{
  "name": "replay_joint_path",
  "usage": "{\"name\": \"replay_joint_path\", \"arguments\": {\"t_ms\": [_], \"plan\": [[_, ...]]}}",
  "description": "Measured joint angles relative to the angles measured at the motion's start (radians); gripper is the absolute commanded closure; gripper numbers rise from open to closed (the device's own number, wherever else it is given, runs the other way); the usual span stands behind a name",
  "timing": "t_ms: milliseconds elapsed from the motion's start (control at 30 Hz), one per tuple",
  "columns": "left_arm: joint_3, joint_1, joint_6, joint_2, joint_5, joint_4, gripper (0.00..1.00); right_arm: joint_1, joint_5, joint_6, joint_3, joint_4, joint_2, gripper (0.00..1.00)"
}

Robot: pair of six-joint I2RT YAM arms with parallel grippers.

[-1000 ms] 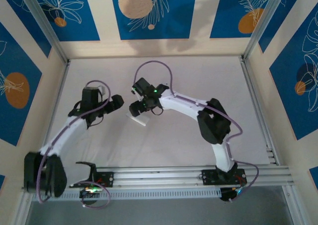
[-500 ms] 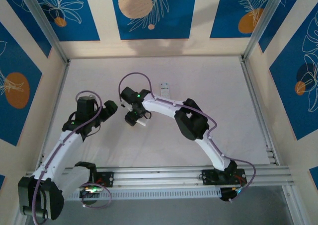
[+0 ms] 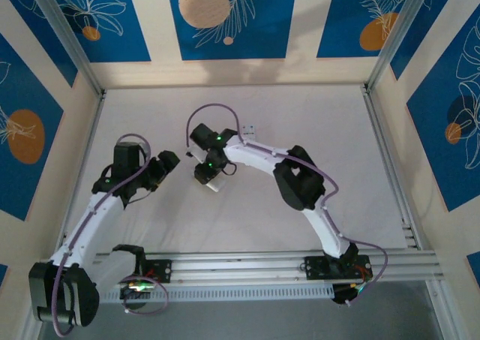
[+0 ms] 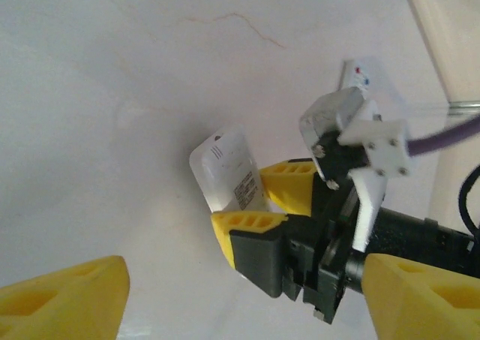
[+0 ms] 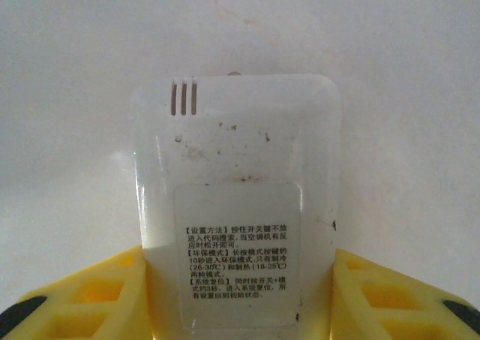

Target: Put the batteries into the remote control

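- White table (image 3: 337,130) lies under both our arms.
- Our left gripper (image 3: 166,162) hangs with its fingers spread, holding nothing.
- Just right of it, our right gripper (image 3: 208,175) pinches the remote (image 5: 238,205) by its sides, label side up.
- We judge the smooth plastic could slip or twist if we push on it.

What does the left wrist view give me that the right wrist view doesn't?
Left wrist: the right jaws seen from outside, a purple cable, and a second remote beyond them. Right wrist: the remote close up, with its printed label and three slots. Both: that remote between the right jaws.
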State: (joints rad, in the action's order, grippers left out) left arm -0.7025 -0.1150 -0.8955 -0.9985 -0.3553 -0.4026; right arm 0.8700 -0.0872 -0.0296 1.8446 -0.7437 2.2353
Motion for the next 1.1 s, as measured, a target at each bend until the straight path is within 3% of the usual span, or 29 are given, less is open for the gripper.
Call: {"name": "replay_joint_path", "arguments": {"t_ms": [267, 700, 833, 900, 1033, 1100], "plan": [[-0.061, 0.002, 0.011, -0.092, -0.148, 0.01, 0.39, -0.008, 0.18, -0.049, -0.117, 0.13, -0.249, 0.56], [-0.072, 0.002, -0.037, -0.134, -0.251, 0.058, 0.75, -0.002, 0.265, -0.095, -0.127, 0.163, -0.243, 0.56], [-0.071, 0.003, -0.046, -0.137, -0.243, 0.048, 0.89, 0.003, 0.277, -0.114, -0.127, 0.169, -0.23, 0.56], [-0.077, 0.004, -0.04, -0.137, -0.233, 0.035, 0.98, 0.002, 0.289, -0.131, -0.127, 0.172, -0.228, 0.49], [-0.142, -0.001, 0.003, -0.154, -0.159, -0.044, 1.0, 0.003, 0.28, -0.166, -0.127, 0.203, -0.229, 0.36], [-0.203, 0.0, 0.042, -0.2, -0.058, -0.108, 1.0, -0.002, 0.274, -0.189, -0.154, 0.228, -0.252, 0.32]]}}
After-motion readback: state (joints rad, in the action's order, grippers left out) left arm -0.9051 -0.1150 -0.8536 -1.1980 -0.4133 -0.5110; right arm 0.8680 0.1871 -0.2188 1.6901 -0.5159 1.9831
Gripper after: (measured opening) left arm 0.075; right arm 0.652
